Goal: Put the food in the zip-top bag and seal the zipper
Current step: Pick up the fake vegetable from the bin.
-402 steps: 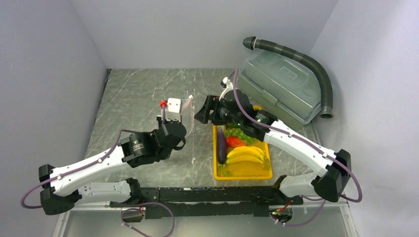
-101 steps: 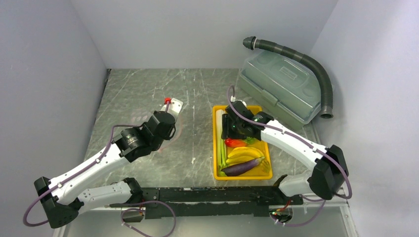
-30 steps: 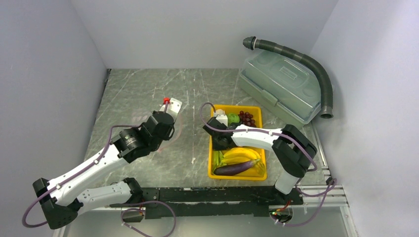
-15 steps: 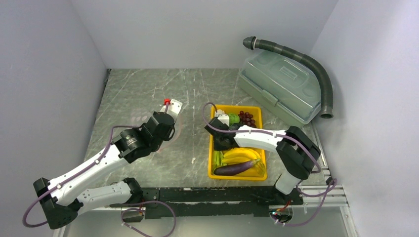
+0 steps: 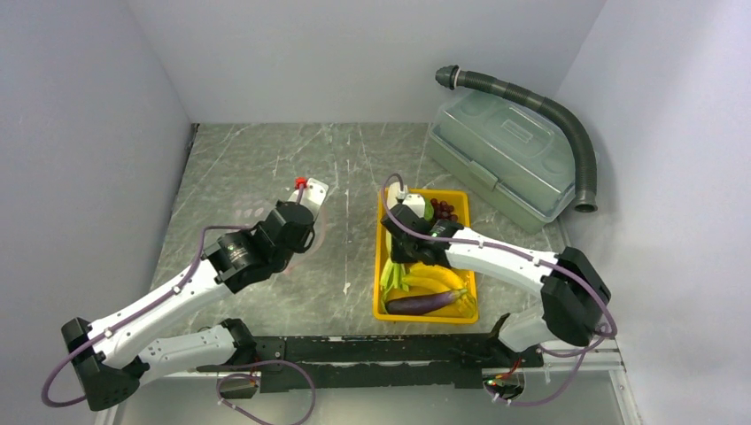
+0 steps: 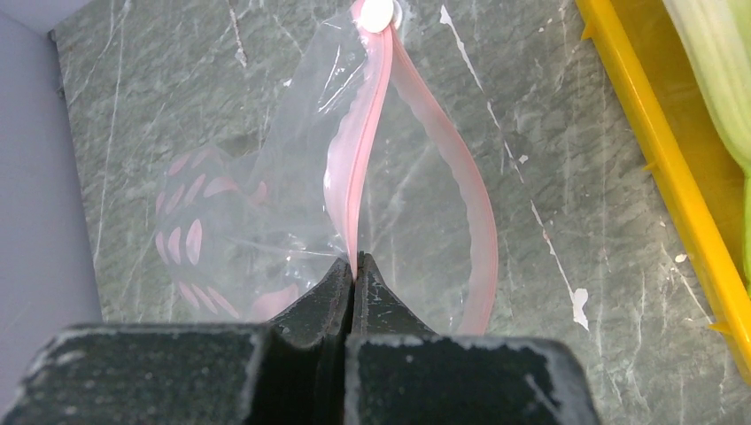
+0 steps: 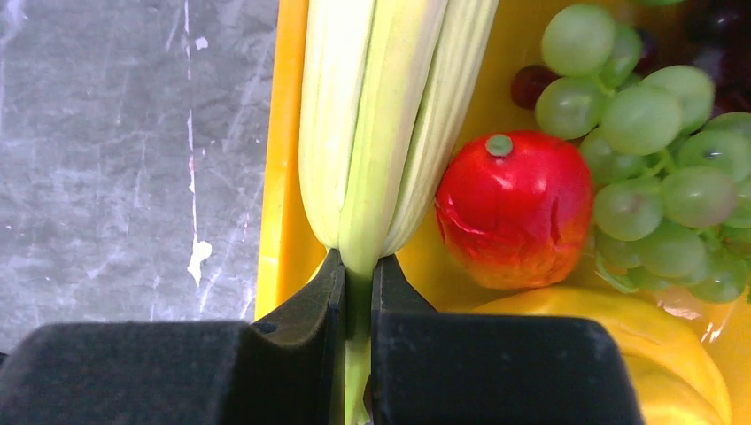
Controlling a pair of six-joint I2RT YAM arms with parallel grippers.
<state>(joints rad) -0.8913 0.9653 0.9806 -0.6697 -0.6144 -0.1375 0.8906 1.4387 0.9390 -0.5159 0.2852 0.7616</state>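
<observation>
**Both my grippers are clamped: left on the zipper, right on a leafy stalk**

My left gripper [image 6: 354, 266] is pinched tight on the zipper [image 6: 352, 168], the pink strip along the mouth of the zip-top bag [image 6: 283, 195]. One lip of the strip stands on edge and runs straight out from between my fingertips to a small white piece at its far end. The other lip bows away to the right, so the mouth gapes in a leaf-shaped loop just beside my fingers. The clear, crinkled body of the bag lies to the left of my fingers on the grey marbled table [image 6: 159, 80]. The yellow tray [image 6: 655, 168] sits apart from the bag, off to the right.

My right gripper [image 7: 357, 266] is closed on the leafy stalk [image 7: 381, 106]. Its pale green stem is caught between my fingertips, which stand only a sliver apart around it. The stalk reaches forward from my fingers along the tray's left wall; I cannot tell whether it is lifted clear of the tray floor. Just to its right is the red pepper [image 7: 514, 208], with the green grapes [image 7: 655, 133] against the pepper's far side. The yellow bananas [image 7: 620, 341] lie close by my right finger. In the top view the purple eggplant [image 5: 425, 303] lies across the near end of the tray, clear of my fingers.
</observation>
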